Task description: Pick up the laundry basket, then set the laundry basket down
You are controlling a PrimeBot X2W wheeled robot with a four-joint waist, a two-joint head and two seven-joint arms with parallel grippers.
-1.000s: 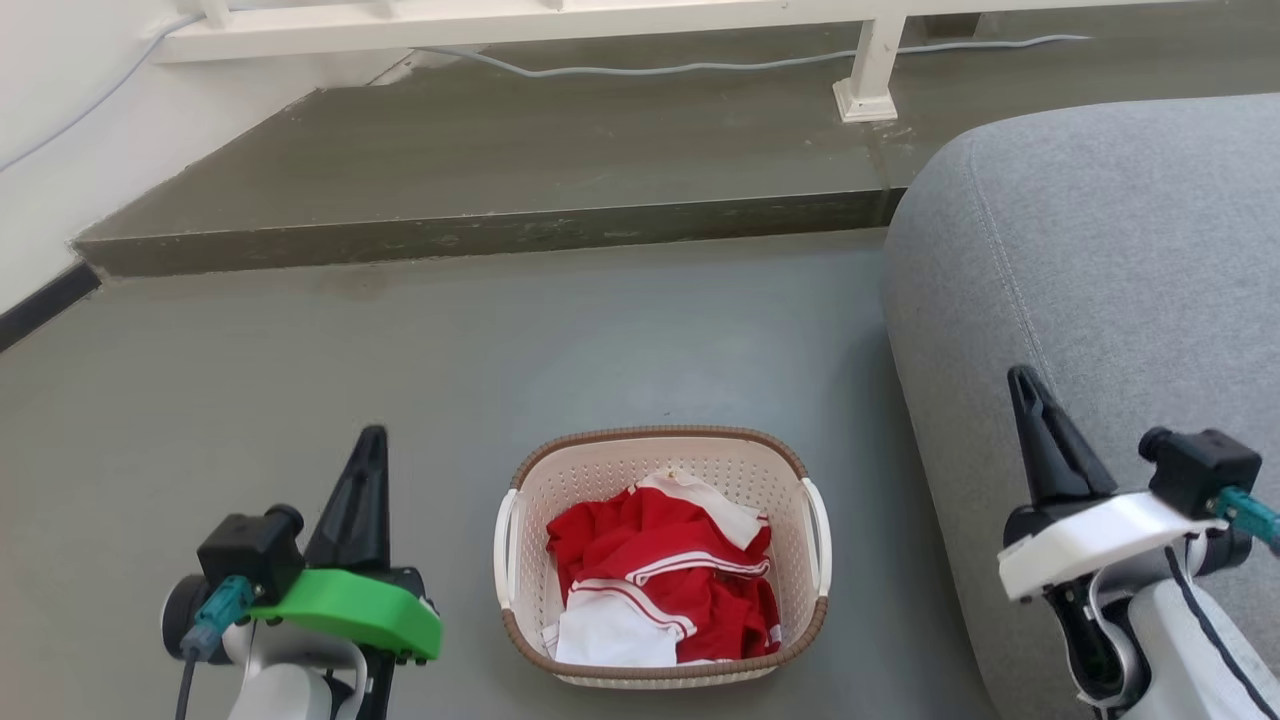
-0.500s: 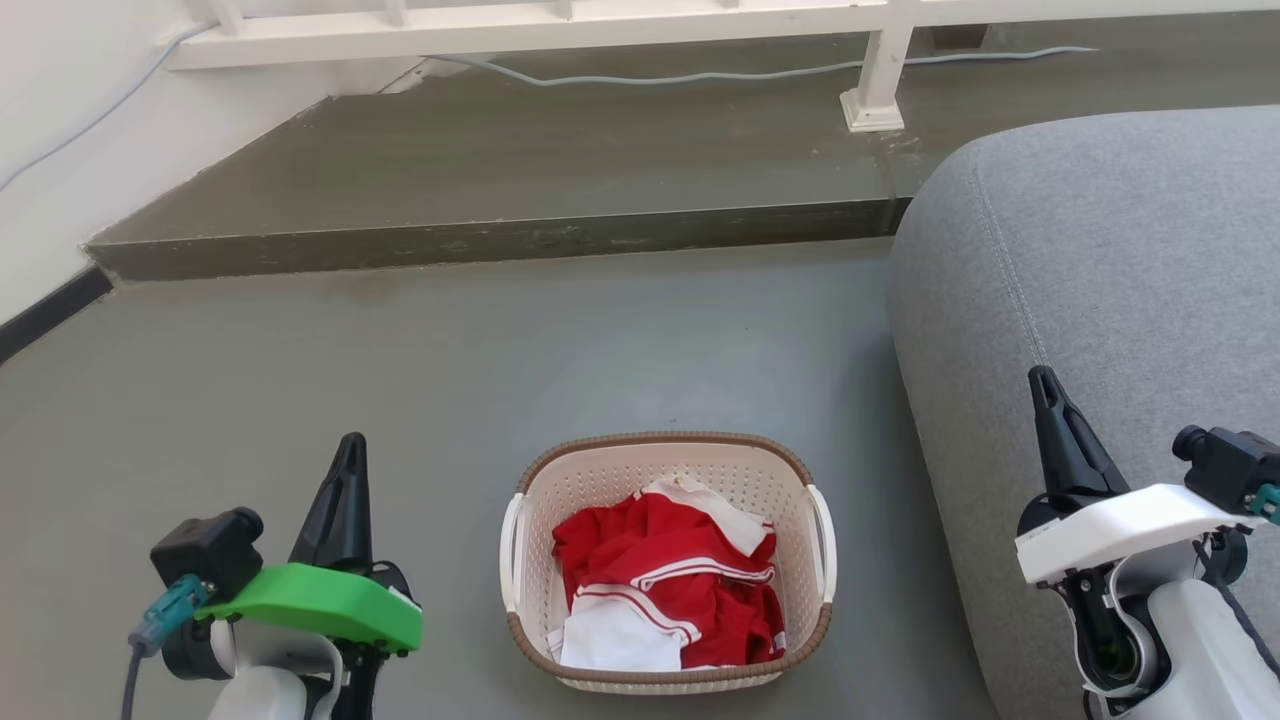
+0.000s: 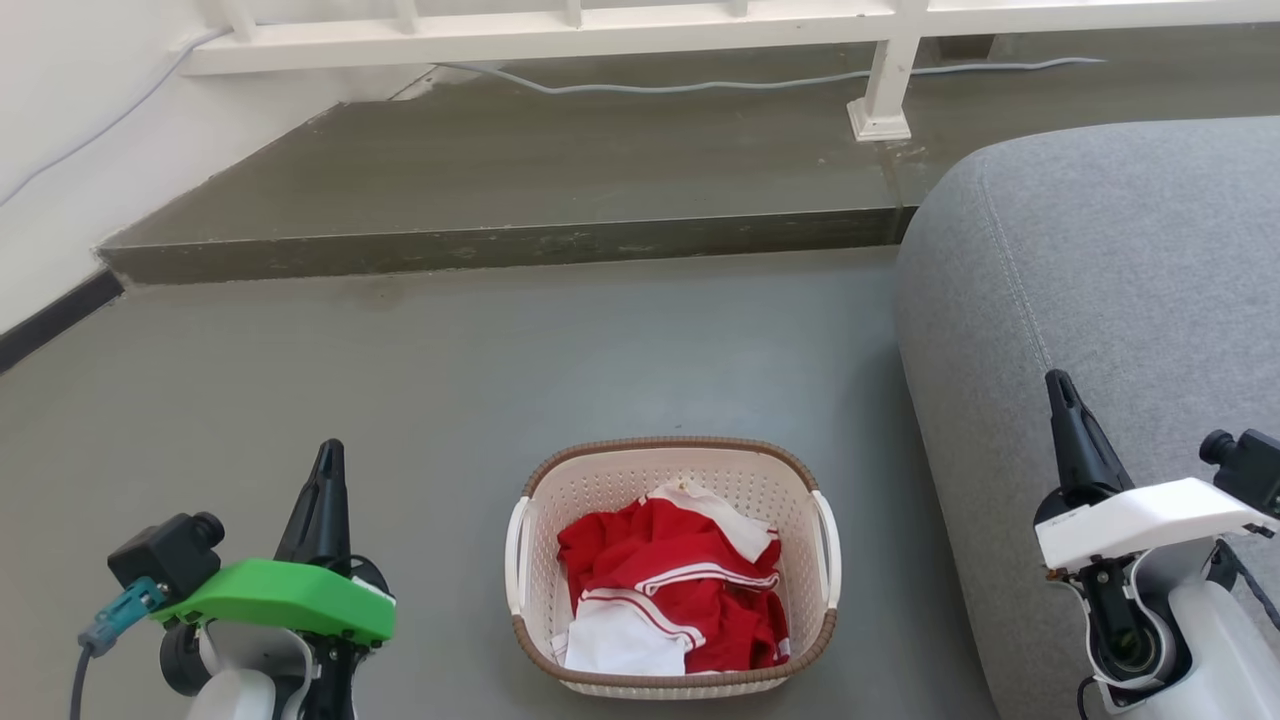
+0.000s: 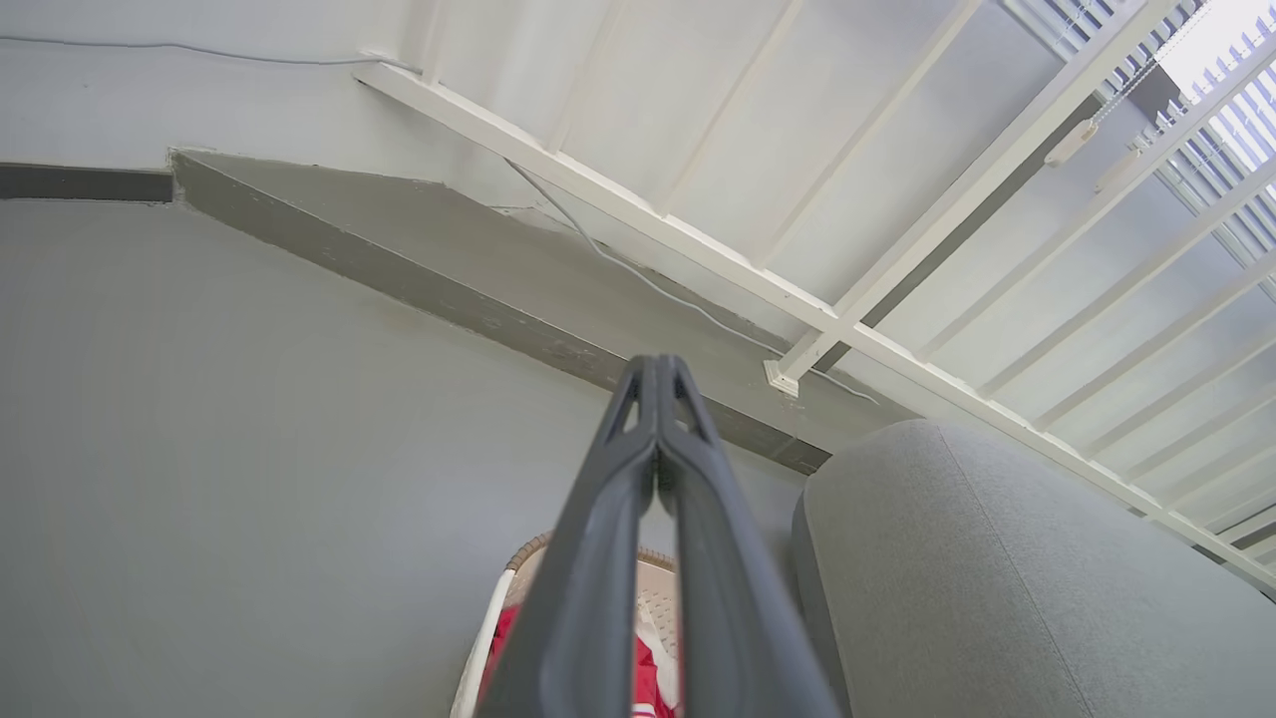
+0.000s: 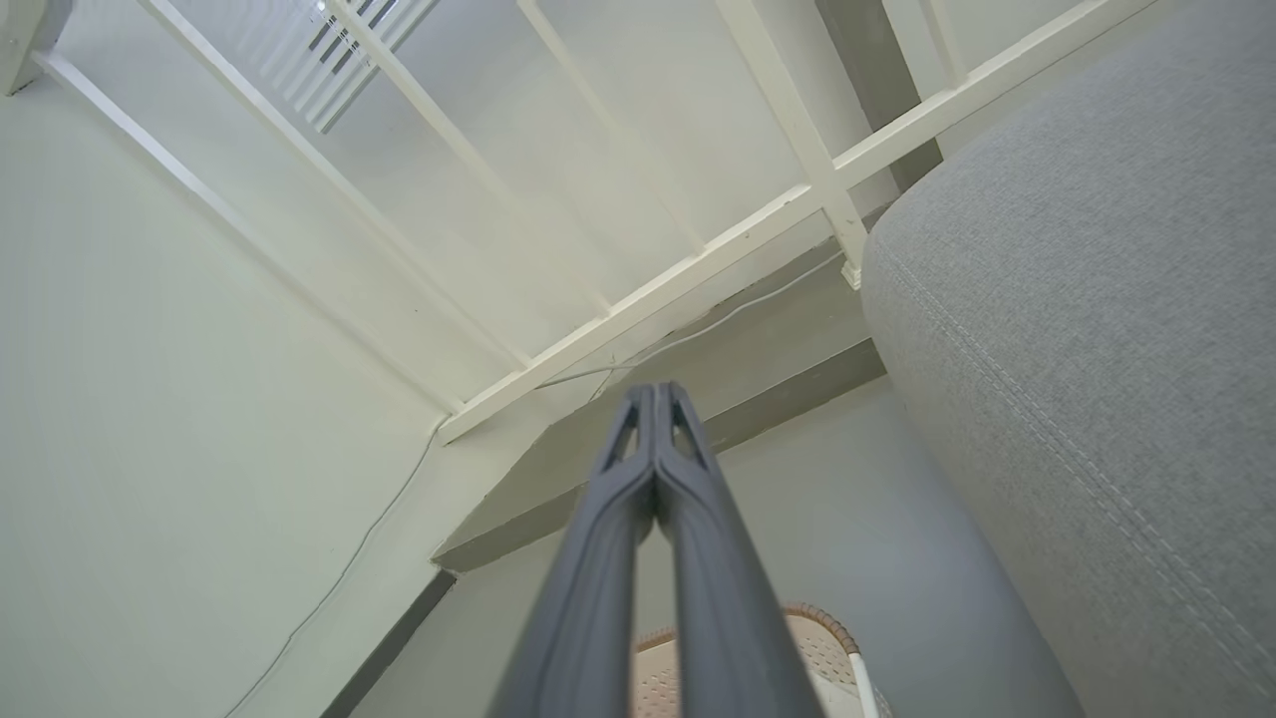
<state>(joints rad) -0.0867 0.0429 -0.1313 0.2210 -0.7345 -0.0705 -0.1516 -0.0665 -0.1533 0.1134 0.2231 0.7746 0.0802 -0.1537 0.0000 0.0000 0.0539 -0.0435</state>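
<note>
The laundry basket (image 3: pixel 620 478) stands on the grey floor at the bottom centre of the head view, cream-white and perforated, with a brown rim and white side handles. Red and white clothes (image 3: pixel 672 592) lie in it. My left gripper (image 3: pixel 326 452) is shut and empty, hanging left of the basket and apart from it. My right gripper (image 3: pixel 1057 384) is also shut and empty, to the basket's right, in front of the sofa. The left wrist view shows the shut left gripper (image 4: pixel 656 365) and part of the laundry basket (image 4: pixel 493 633). The right wrist view shows the shut right gripper (image 5: pixel 655 391) and the laundry basket (image 5: pixel 829 643).
A grey sofa (image 3: pixel 1100 290) rises close to the basket's right side. A raised step (image 3: pixel 500 245) crosses the floor beyond the basket. On it stand a white railing (image 3: pixel 600 22) and its post (image 3: pixel 880 100), with a cable (image 3: pixel 700 84) alongside. A white wall (image 3: pixel 60 150) is on the left.
The head camera has shifted a little, so the scene sits lower in the picture. Both grippers have drawn slightly outward from the basket, the left one more. The basket has not moved.
</note>
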